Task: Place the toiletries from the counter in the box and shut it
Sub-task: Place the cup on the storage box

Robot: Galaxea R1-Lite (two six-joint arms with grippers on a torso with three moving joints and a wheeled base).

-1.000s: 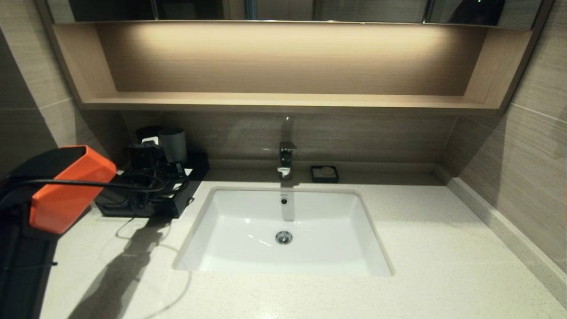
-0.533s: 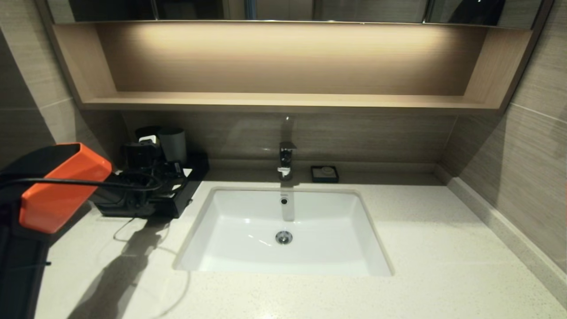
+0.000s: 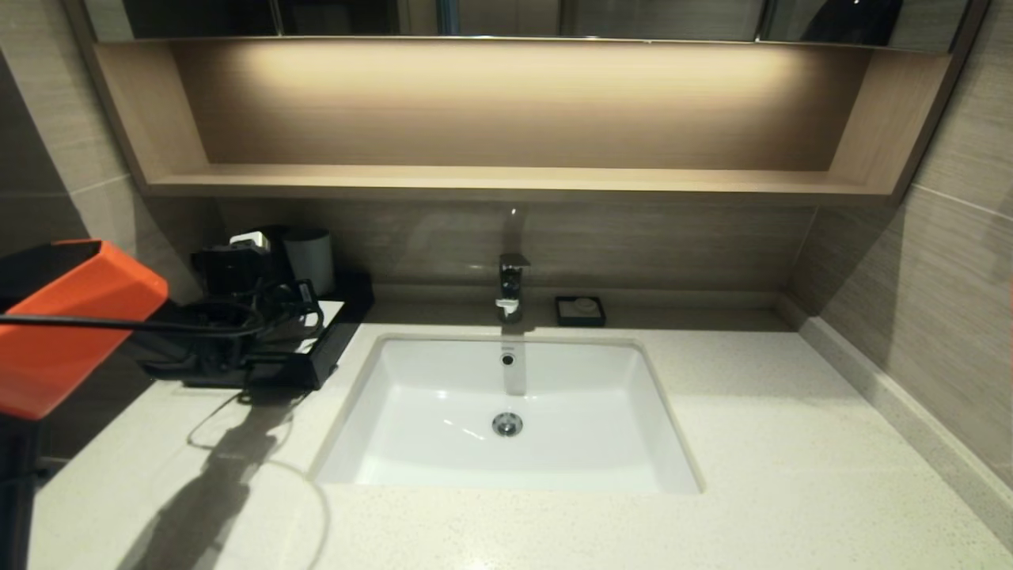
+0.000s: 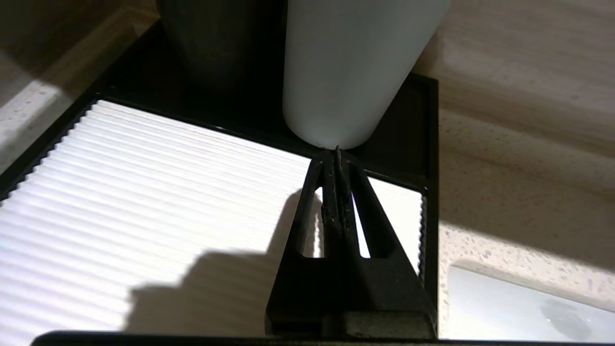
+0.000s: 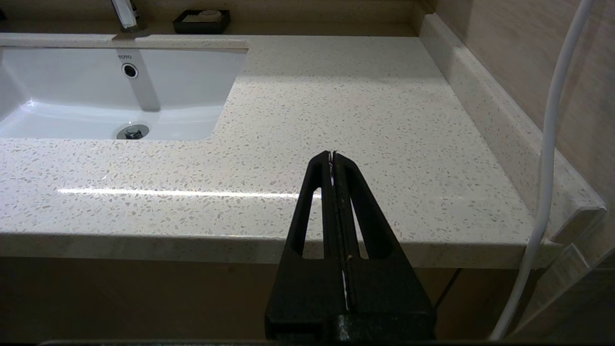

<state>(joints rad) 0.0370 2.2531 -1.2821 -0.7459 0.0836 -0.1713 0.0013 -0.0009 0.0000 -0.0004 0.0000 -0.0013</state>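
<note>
Left wrist: ribbed wht box (image 4: 144, 192) panel.

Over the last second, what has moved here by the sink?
The left arm's orange casing slid toward the robot's left, and the left gripper, fingers shut and empty, drew that way over the box. Nothing was taken hold of or let go. The box, grey cup, sink and soap dish stayed put.

Lit wooden wall shelf (image 3: 506, 119), striped tan wall tiles (image 3: 950, 261)
</note>
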